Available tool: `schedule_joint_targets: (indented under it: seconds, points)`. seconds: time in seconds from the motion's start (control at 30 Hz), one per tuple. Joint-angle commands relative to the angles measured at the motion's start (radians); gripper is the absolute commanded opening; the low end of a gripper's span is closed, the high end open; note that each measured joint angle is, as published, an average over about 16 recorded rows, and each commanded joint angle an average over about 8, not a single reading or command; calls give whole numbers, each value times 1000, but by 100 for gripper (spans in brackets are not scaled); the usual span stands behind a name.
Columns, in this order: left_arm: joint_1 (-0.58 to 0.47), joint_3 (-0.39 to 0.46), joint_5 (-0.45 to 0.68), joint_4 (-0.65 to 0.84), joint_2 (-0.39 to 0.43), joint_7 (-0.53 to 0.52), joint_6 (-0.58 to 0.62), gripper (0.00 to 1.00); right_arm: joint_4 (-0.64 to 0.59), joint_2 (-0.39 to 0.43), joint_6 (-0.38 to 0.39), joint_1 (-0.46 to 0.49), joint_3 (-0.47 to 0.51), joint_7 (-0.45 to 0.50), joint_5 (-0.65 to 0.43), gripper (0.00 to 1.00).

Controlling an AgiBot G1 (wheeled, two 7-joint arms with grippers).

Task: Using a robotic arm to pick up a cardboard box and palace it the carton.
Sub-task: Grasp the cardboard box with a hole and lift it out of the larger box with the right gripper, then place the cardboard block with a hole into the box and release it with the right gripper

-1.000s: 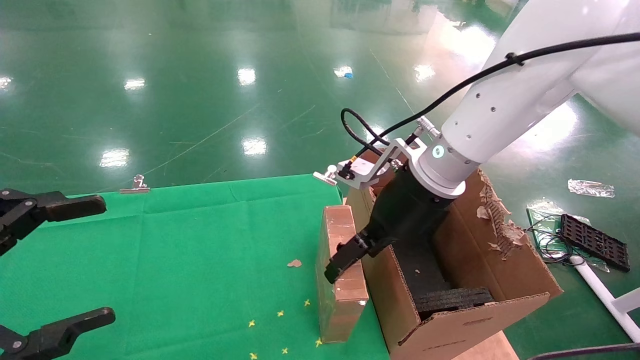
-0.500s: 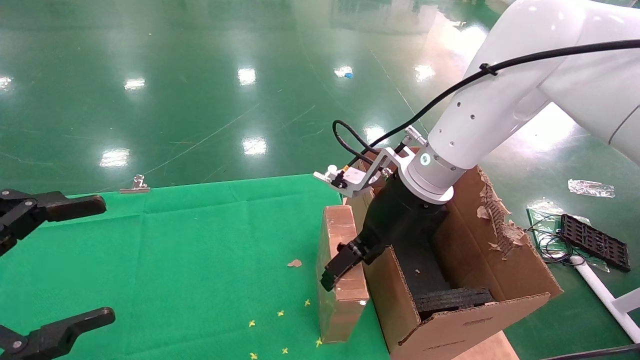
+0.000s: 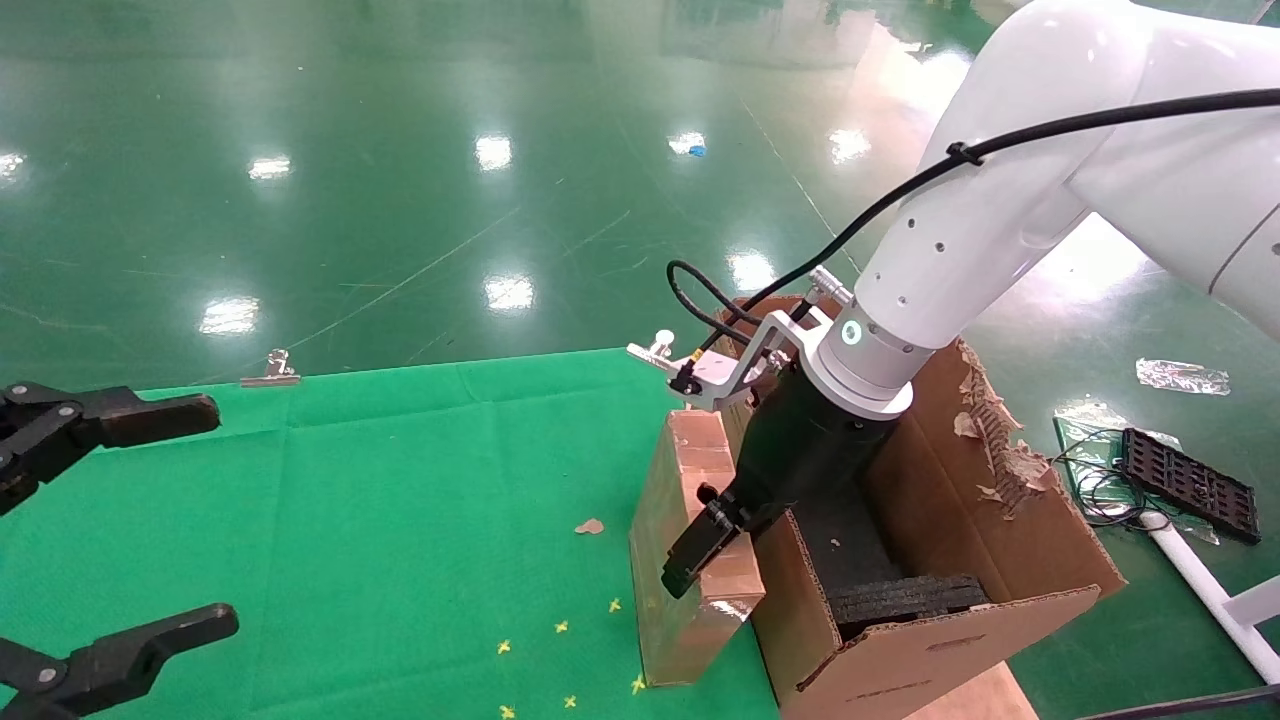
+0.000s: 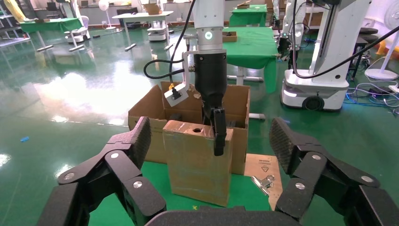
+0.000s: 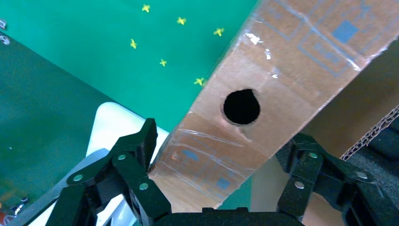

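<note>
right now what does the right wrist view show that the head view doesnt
Only the right wrist view: the round hole in the cardboard box, with the right gripper open around the box's end. Only the head view: the whole carton with its torn flap, the white robotic arm, and the left gripper open over the green cloth. Both show the box, yellow marks and a carton edge.

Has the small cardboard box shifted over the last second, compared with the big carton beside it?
Yes. The cardboard box, between the right end effector's open fingers, has tipped: its top now leans toward the carton, while its base stays on the green cloth.
</note>
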Motion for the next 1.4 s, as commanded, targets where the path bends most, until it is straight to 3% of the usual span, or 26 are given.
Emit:
schedule_joint_targets:
  seconds: [0.03,0.4,0.63,0.87,0.97,1.13,1.4]
  points:
    - [0,0,0,0,0,0,0,0,3,-1,-2,-1,-3,3,-4,0]
    - [0,1,-1,0,0,0,0,0,11,4,-4,6,-10,0,-18,0]
    - [0,1,-1,0,-1,1,-1,0,59,49,45,68,19,-42,-39,0]
    - [0,2,-1,0,-1,1,-1,0,146,238,191,151,160,-256,54,0]
    - [0,2,-1,0,-1,1,-1,0,131,308,216,187,204,-345,73,0]
    - [0,2,-2,0,-1,1,-1,0,50,373,193,262,219,-399,28,0]
    - [-1,3,-2,0,-1,1,-1,0,-62,455,107,316,183,-399,-70,0]
